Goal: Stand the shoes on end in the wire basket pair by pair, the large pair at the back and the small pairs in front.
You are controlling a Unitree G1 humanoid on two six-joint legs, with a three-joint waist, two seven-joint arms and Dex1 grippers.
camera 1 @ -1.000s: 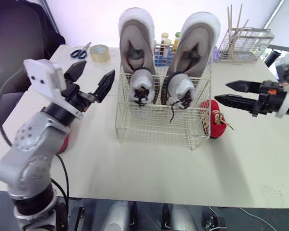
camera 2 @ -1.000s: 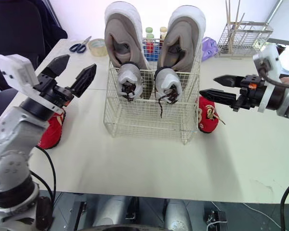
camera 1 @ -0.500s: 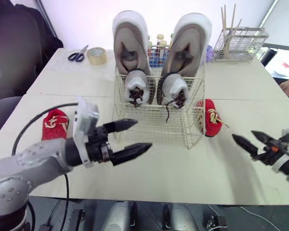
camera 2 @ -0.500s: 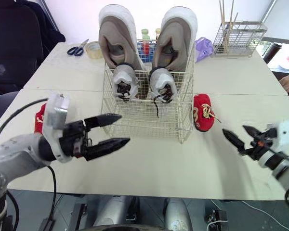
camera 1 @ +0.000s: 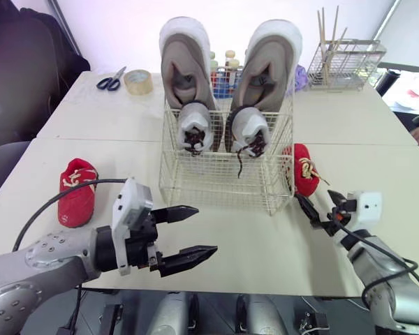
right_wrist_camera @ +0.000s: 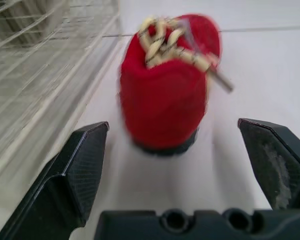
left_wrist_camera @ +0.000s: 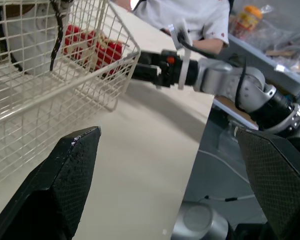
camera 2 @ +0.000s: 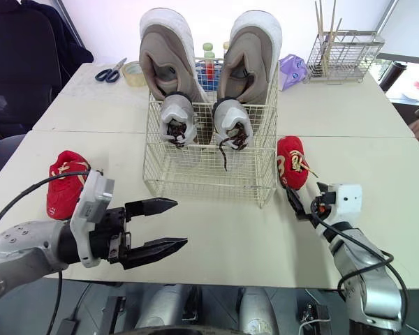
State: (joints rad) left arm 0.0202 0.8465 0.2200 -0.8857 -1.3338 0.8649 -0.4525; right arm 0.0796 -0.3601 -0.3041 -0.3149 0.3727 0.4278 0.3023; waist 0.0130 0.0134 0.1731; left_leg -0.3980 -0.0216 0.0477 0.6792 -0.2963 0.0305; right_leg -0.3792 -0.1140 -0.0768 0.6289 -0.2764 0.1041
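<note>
The wire basket (camera 1: 223, 183) stands mid-table. Two large grey shoes (camera 1: 185, 66) stand on end at its back, and two small grey shoes (camera 1: 194, 129) stand in front of them. One red shoe (camera 1: 77, 199) lies on the table far to the basket's left. The other red shoe (camera 1: 304, 169) lies just off the basket's right side. My right gripper (camera 1: 318, 204) is open, low over the table just short of that shoe's near end (right_wrist_camera: 167, 85). Near the table's front edge, my left gripper (camera 1: 205, 229) is open and holds nothing.
Scissors (camera 1: 110, 80) and a tape roll (camera 1: 138, 82) lie at the back left. Bottles (camera 1: 227, 66) stand behind the basket. A wire rack with sticks (camera 1: 346, 63) is at the back right. A person in a white shirt (left_wrist_camera: 190, 15) sits on the right.
My right gripper has come down from beside the basket and moved left up to the red shoe. My left gripper has dropped from the basket's left side to the front edge.
</note>
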